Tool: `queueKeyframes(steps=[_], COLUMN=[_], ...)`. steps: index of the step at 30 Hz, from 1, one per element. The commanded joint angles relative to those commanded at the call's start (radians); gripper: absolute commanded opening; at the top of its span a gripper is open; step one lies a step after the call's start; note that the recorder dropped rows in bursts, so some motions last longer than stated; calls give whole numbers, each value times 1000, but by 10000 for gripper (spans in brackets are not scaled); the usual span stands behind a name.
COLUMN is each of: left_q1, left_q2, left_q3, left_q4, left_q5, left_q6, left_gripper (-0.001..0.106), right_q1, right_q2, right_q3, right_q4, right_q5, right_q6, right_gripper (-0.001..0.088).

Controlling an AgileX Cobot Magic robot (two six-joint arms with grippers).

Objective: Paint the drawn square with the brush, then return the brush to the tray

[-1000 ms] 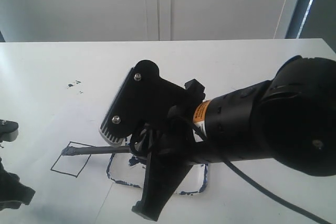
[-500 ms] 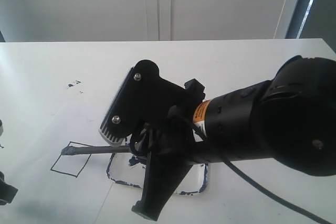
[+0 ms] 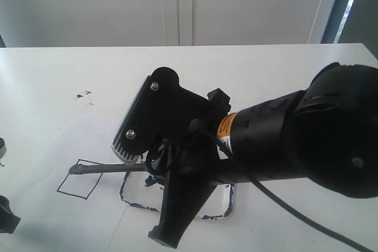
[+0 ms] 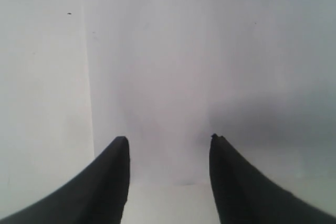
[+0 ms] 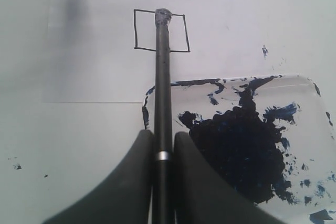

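Tray (image 3: 136, 205) lies mostly hidden behind right end effector (image 5: 163, 135) clamping brush (image 5: 163, 77); left end effector (image 4: 168, 140) spread apart.

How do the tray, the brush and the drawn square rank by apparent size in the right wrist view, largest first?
1. the tray: most area, though cut by the frame.
2. the brush: longest but thin; nearness to the camera enlarges it.
3. the drawn square: shorter, yet similar in area to the brush, so unsure.
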Motion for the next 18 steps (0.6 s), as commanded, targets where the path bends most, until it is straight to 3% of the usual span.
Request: queueKeyframes(steps=[18], left_q1=[0], left_q2=[2], left_q3=[56], left_q4=[0], left_q5=[-84], left_q6=[0], left_gripper=[525], right_q1=[0], right_q2=[0], right_q3=[0], right_q4=[0], right_q5=[0], right_q6=[0], right_gripper=[0])
